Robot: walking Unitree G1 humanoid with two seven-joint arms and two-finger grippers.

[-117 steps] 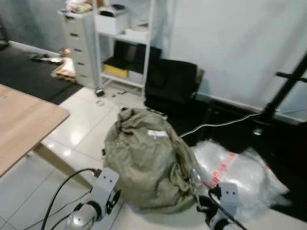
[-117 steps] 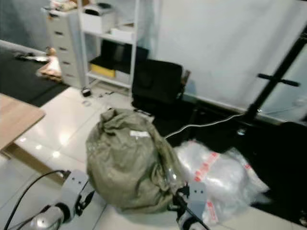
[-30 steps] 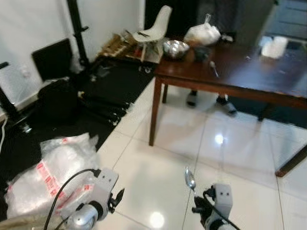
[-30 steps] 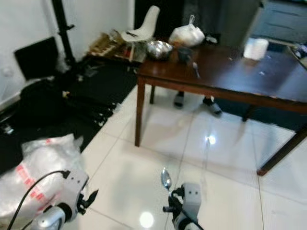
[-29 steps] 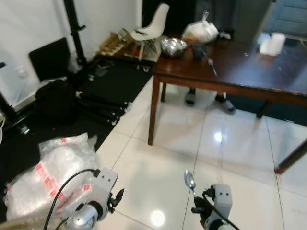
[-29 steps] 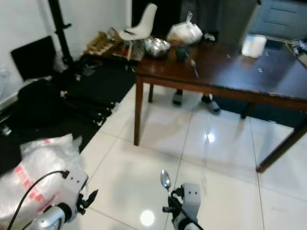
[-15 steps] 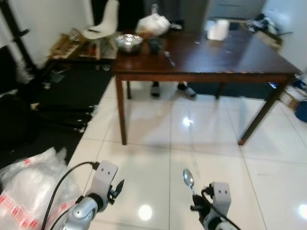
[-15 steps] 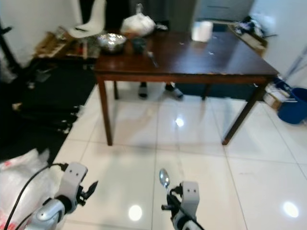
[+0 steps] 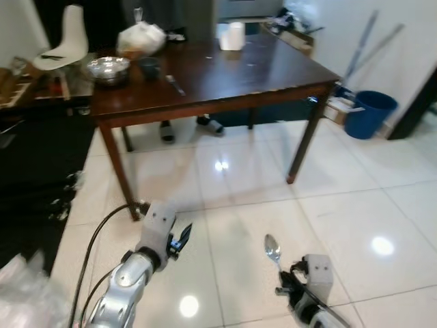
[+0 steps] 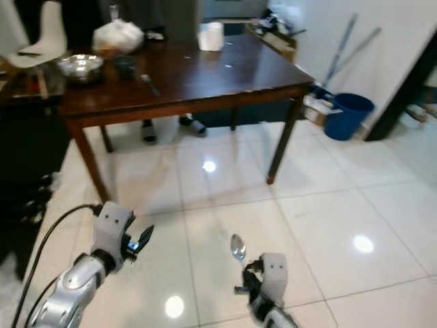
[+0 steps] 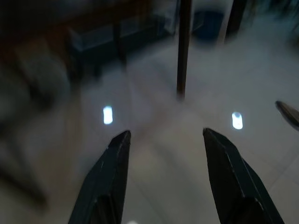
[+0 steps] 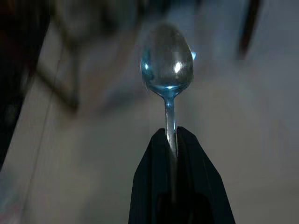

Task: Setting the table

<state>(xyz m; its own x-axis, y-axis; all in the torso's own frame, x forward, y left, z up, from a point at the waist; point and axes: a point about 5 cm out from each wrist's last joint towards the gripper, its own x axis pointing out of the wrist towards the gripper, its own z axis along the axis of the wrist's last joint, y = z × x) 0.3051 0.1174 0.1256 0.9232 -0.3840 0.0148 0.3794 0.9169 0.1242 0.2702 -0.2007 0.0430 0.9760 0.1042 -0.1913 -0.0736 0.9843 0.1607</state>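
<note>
Shiny metal spoon (image 12: 167,70) pinched by handle between fingers of right gripper (image 12: 172,140), bowl sticking up past fingertips, over glossy white tile floor (image 9: 328,225). Left gripper (image 11: 163,140) empty, fingers spread wide, held low off to right gripper's left side. Dark brown wooden table (image 9: 273,68) well ahead of both grippers; on its far-left part steel bowl (image 9: 109,67), white plastic bag (image 9: 140,37), small utensil (image 9: 174,83); white roll (image 9: 232,34) at back. Blue bin (image 9: 365,113) beyond table's right end.

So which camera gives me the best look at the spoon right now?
The right wrist view: the spoon is close up, handle pinched by the right gripper. Both eye views show it small, upright above that gripper.
</note>
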